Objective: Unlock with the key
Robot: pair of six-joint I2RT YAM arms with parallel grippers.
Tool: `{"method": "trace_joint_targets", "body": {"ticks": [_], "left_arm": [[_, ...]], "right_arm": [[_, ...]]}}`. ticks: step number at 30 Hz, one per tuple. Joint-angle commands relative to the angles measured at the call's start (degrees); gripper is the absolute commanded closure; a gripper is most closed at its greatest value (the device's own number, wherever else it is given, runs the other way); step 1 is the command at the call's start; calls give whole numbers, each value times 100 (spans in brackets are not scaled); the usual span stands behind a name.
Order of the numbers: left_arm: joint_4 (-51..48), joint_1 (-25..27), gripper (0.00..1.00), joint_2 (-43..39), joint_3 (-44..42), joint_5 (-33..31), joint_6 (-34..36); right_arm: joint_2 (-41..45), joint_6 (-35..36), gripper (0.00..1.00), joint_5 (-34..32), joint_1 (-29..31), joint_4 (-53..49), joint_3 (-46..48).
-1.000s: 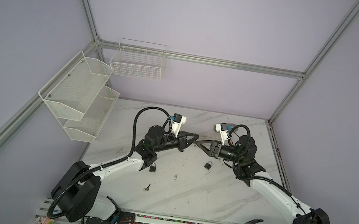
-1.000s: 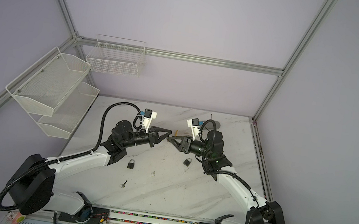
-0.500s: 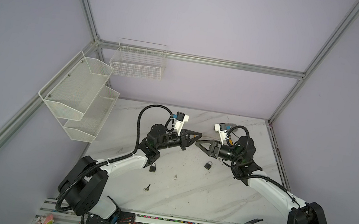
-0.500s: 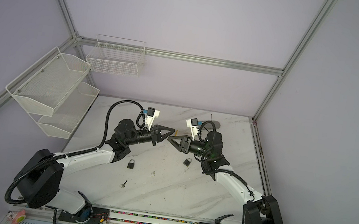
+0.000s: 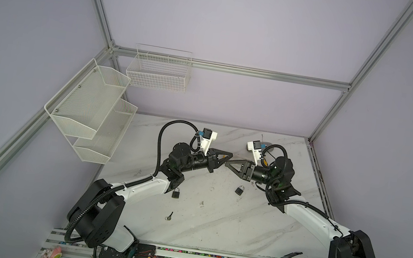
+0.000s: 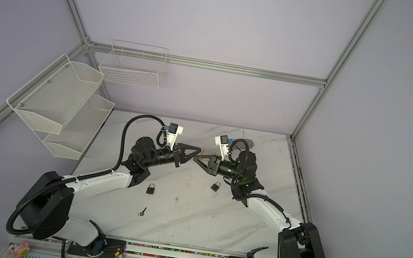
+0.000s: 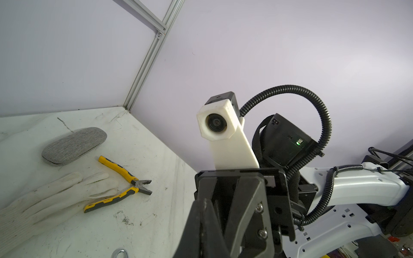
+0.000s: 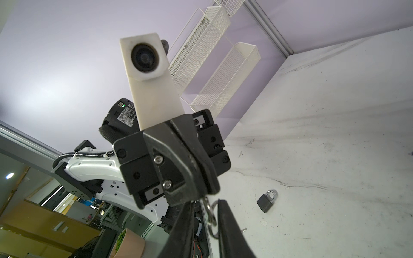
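right gripper (image 5: 226, 163) jaws narrowed, now close around the key ring (image 8: 211, 215)

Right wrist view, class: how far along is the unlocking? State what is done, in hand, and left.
Done: a key ring is lifted, pinched in the shut left gripper. In hand: the right gripper straddles it, jaws apart. Left: the left padlock and right padlock lie on the table, shackles closed, no key in either.
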State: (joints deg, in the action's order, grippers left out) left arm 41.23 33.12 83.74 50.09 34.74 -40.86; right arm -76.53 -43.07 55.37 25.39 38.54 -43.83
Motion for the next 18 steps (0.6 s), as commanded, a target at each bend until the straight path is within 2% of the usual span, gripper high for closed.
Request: {"method": "trace_joint_targets", "body": {"ticks": [1, 11, 18], "left_arm": [[342, 36, 100, -112, 529, 112, -54], [342, 82, 100, -109, 570, 146, -63], [222, 89, 100, -174, 568, 143, 12]], "right_arm": [[-28, -109, 80, 61, -30, 382, 16], [39, -196, 86, 40, -36, 514, 24], [49, -198, 100, -33, -51, 505, 8]]}}
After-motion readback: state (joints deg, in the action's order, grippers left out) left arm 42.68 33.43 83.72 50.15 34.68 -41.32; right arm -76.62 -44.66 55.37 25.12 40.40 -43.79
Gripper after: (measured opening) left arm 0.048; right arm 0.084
